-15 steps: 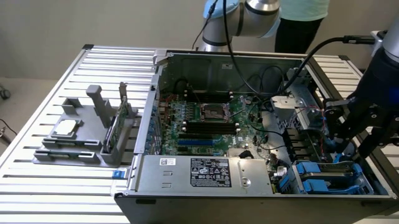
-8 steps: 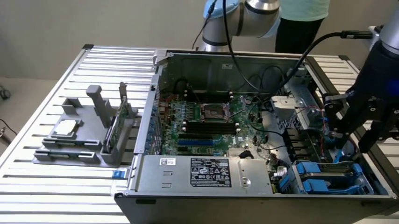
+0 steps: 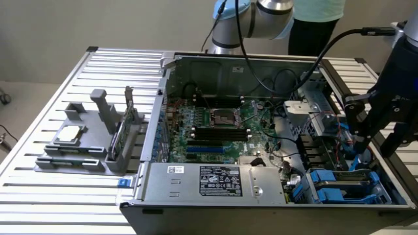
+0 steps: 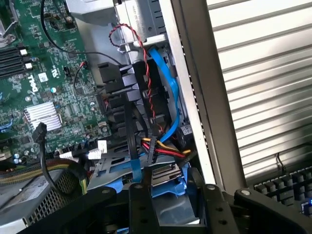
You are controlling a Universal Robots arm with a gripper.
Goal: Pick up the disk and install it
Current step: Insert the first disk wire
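so, gripper [image 3: 377,142]: fingers apart, empty, far right of the exterior view
disk [image 3: 343,182]: lower right; probably stiff, dense, shock-sensitive
hold: squarely across its long edges

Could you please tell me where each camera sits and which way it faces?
Exterior view: off the arm, high up, looking down into the open case on the table; the arm and its parted jaws show near the drive bay.
Wrist view: on the wrist, looking down into the drive bay; the jaws show in the foreground.
Shared: motherboard and disk.
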